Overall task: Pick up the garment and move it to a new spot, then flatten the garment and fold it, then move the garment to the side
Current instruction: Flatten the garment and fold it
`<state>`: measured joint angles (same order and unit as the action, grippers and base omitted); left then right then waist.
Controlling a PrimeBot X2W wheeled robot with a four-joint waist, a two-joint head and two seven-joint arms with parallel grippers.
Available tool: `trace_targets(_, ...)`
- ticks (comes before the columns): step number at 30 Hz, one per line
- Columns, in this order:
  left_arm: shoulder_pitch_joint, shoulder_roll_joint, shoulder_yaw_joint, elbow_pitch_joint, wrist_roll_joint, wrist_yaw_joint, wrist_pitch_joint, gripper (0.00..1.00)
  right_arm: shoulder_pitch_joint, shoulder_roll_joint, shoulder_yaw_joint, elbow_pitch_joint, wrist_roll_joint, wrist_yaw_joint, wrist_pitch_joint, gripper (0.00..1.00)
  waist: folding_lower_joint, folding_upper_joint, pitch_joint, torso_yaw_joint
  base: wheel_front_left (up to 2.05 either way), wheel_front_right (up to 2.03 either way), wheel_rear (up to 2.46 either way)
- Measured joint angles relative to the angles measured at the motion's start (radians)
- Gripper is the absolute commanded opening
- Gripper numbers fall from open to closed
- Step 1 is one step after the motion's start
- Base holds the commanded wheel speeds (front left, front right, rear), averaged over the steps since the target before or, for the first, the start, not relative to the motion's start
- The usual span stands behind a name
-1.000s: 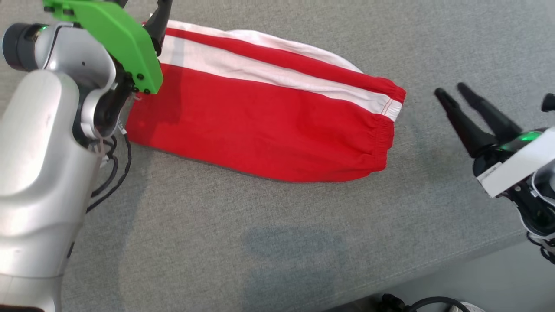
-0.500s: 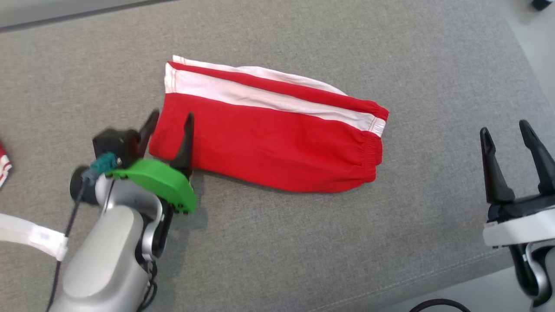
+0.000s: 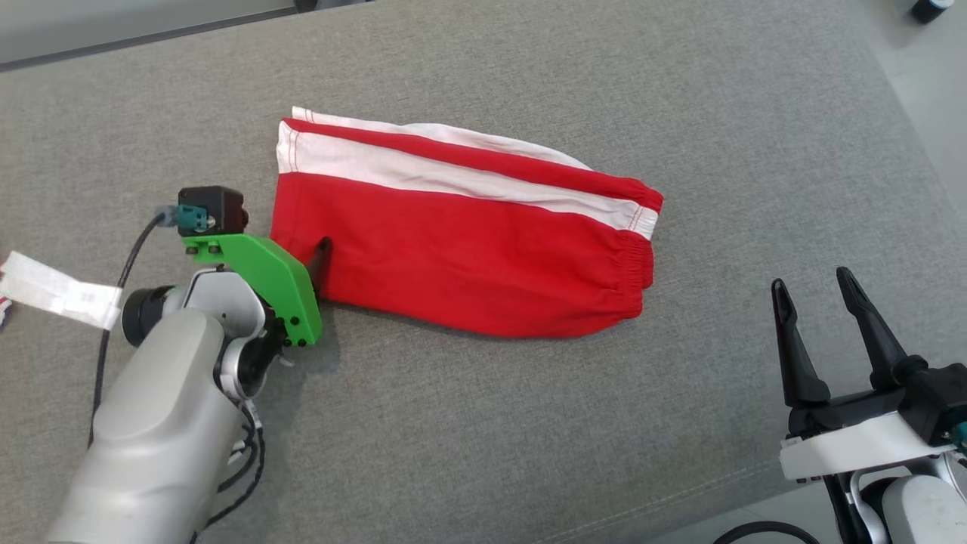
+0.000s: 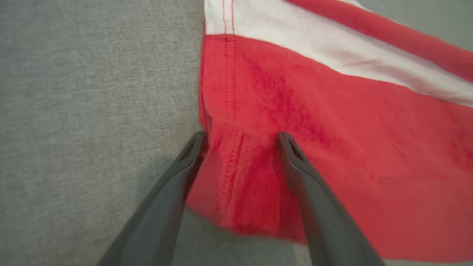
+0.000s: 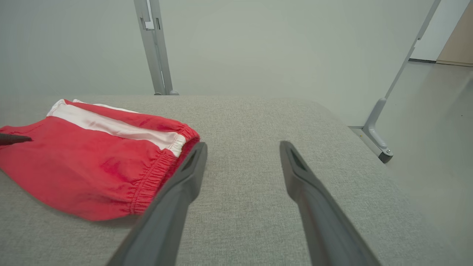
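Jaws are standing wide apart on the left gripper point(image 4: 241, 137), and it is clamping nothing: it is straddling the near left corner of the garment point(image 4: 332, 155), with the stitched hem running up between the two dark fingers point(image 4: 317, 207). One finger is sitting right along the hem's outer edge over bare grey cloth and the other is lying over the red fabric. Whether the tips are actually pressing down, I cannot tell. From the head camera the garment is lying flat as a long red shape with white stripes along its far edge. Its elastic end is pointing toward the robot's right and its hemmed end is sitting just beyond the green bracket point(image 3: 276, 279) on the left wrist. Over on the other side, the right gripper point(image 3: 810, 281) is hovering well apart from the garment, fingers spread wide and holding nothing, above the grey padded surface point(image 3: 483, 438). Its wrist camera is showing the elastic end off to the left of its fingers, and a metal post point(image 5: 153, 48) is rising beyond the surface's far edge.
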<state>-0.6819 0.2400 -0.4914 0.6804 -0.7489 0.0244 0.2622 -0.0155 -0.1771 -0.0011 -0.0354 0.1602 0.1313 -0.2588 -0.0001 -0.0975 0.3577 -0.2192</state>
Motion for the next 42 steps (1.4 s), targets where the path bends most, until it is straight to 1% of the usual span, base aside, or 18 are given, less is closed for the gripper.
trace_targets(4,-0.043,0.024,-0.011,0.031,0.011,-0.002,0.048,1.0,-0.001,0.006,-0.009,-0.001,0.007,0.0,0.0,1.0,0.0,0.0,0.005,-0.022,0.0,0.0,0.0)
trace_targets(8,-0.056,0.025,-0.001,0.049,-0.009,-0.002,0.082,1.0,0.0,0.01,-0.014,-0.001,0.01,0.0,0.0,1.0,0.0,0.0,0.012,-0.036,0.0,0.0,0.0)
trace_targets(10,-0.062,0.024,-0.008,0.06,-0.013,-0.016,0.108,1.0,0.0,0.011,-0.014,0.001,0.013,0.0,0.0,1.0,0.0,-0.0001,0.015,-0.04,0.0,0.0,0.0)
trace_targets(11,-0.064,0.024,-0.009,0.064,-0.016,-0.017,0.111,0.8,0.0,0.013,-0.014,0.002,0.015,0.0,0.0,1.0,0.0,-0.0001,0.018,-0.041,0.0,0.0,0.0)
trace_targets(12,-0.065,0.024,-0.01,0.066,-0.016,-0.017,0.109,0.0,0.0,0.016,-0.014,0.003,0.017,0.0,0.0,1.0,0.0,-0.0001,0.02,-0.041,0.0,0.0,0.0)
trace_targets(15,-0.06,0.022,-0.013,0.075,-0.019,-0.03,0.096,0.0,0.0,0.024,-0.01,0.008,0.023,0.0,0.0,1.0,0.0001,0.0,0.019,-0.042,0.0,0.0,0.0)
trace_targets(18,-0.033,0.019,-0.024,0.06,-0.014,-0.044,0.048,0.0,0.005,0.028,-0.007,0.009,0.03,0.0,-0.002,1.0,0.0,-0.0001,0.011,-0.039,0.0,0.0,0.0)
trace_targets(20,-0.01,0.024,-0.03,0.028,0.005,-0.041,0.003,0.0,0.018,0.03,-0.006,0.013,0.032,0.0,-0.002,1.0,0.0,0.0,0.007,-0.03,0.0,0.0,0.0)
trace_targets(21,0.028,0.028,-0.036,-0.015,0.015,-0.032,-0.03,0.0,0.037,0.031,-0.004,0.02,0.035,0.0,-0.002,1.0,0.0001,0.0001,0.002,-0.018,0.0,0.0,0.0)
trace_targets(23,0.08,0.031,-0.035,-0.076,0.012,-0.024,-0.048,0.0,0.053,0.03,-0.001,0.029,0.041,0.0,-0.002,1.0,0.0,0.0001,-0.005,-0.002,0.0,0.0,0.0)
trace_targets(24,0.144,0.033,-0.033,-0.153,0.002,-0.01,-0.055,0.0,0.063,0.029,0.008,0.033,0.041,0.0,-0.002,1.0,0.0,0.0002,-0.012,0.015,0.0,0.0,0.0)
trace_targets(26,0.212,0.044,-0.04,-0.238,0.002,0.013,-0.055,0.0,0.073,0.027,0.014,0.036,0.043,0.0,-0.002,1.0,0.0001,0.0002,-0.021,0.034,0.0,0.0,0.0)
trace_targets(28,0.286,0.054,-0.04,-0.327,0.001,0.046,-0.058,0.0,0.075,0.019,0.022,0.04,0.047,0.0,-0.002,1.0,0.0001,0.0002,-0.03,0.055,0.0,0.0,0.0)
trace_targets(33,0.455,0.062,-0.031,-0.529,0.003,0.151,-0.095,0.0,0.077,-0.001,0.04,0.048,0.049,0.0,-0.002,1.0,0.0,0.0002,-0.056,0.104,0.0,0.0,0.0)
trace_targets(36,0.523,0.059,-0.028,-0.597,0.006,0.187,-0.125,0.0,0.079,-0.02,0.043,0.052,0.051,0.0,-0.002,1.0,0.0001,0.0002,-0.069,0.134,0.0,0.0,0.0)
trace_targets(40,0.566,0.049,-0.034,-0.613,0.007,0.199,-0.158,0.0,0.078,-0.035,0.044,0.055,0.052,0.0,-0.002,1.0,0.0001,0.0001,-0.086,0.162,0.0,0.0,0.0)
trace_targets(41,0.568,0.045,-0.034,-0.612,0.013,0.201,-0.174,0.2,0.076,-0.039,0.044,0.056,0.053,0.0,-0.002,1.0,0.0001,0.0002,-0.09,0.166,0.0,0.0,0.0)
trace_targets(42,0.568,0.039,-0.03,-0.61,0.016,0.203,-0.192,0.48,0.074,-0.043,0.044,0.056,0.055,0.0,-0.002,1.0,0.0,0.0002,-0.093,0.169,0.0,0.0,0.0)
